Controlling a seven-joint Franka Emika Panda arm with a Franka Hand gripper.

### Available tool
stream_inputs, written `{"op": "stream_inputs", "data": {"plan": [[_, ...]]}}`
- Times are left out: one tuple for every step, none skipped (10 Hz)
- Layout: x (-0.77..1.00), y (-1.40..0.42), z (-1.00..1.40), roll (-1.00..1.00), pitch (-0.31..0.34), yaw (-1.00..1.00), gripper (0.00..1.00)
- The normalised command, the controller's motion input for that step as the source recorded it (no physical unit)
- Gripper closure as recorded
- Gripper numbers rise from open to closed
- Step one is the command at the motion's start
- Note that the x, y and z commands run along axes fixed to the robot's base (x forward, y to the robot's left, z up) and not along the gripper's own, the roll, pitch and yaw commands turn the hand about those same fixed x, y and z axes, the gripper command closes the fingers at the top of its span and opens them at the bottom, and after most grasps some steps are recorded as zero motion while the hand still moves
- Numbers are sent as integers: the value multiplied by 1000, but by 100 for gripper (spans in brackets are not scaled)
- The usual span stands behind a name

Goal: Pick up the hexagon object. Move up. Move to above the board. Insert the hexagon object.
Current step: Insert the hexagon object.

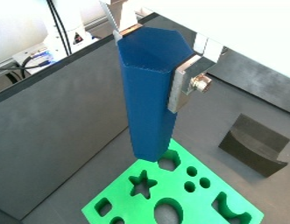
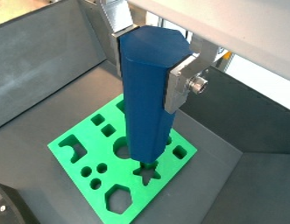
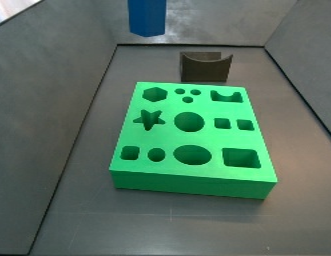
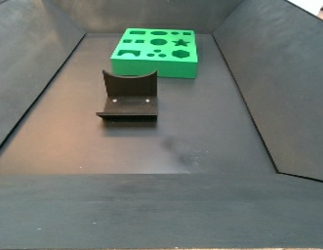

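No brand, label or writing can be read on anything in these views.

The dark grey surface [image 4: 164,146] with its sloped walls carries everything, well below the claw. The board [image 3: 192,135] is a bright green rectangular slab lying flat on it, cut with a hexagon, a star, circles, squares, an oval and a notched shape. In both wrist views it lies beneath the claw, well apart from it. The fixture [image 4: 129,95], a dark L-shaped bracket on a base plate, stands on the surface just beside one edge of the board, off to the side of the claw and below it.

The hexagon object [image 1: 152,87] is a tall, slender, plain blue prism with flat faces and a hexagonal top end. It hangs upright, its upper part clamped between the claw's plates and its lower end reaching down toward the board without touching it. In a side view only its lower end [image 3: 148,17] shows at the upper edge, high above the board's far side.

The claw [image 2: 155,52] is grasping the hexagon object, one silver finger plate [image 2: 180,80] pressed flat against a side face.
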Motion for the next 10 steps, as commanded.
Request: {"op": "stream_inputs", "data": {"plan": [[-66, 123, -123, -39, -104, 0, 100], [0, 123, -240, -56, -9, -3, 100], [11, 280, -409, -90, 0, 0, 100], [14, 391, -460, -114, 10, 0, 100], [14, 383, -457, -131, 29, 0, 100], [114, 366, -406, -134, 0, -9, 100], [263, 280, -349, -130, 0, 0, 100], [271, 234, -351, -113, 0, -3, 100], [194, 197, -363, -84, 0, 0, 100], [217, 214, -363, -87, 0, 0, 100]]}}
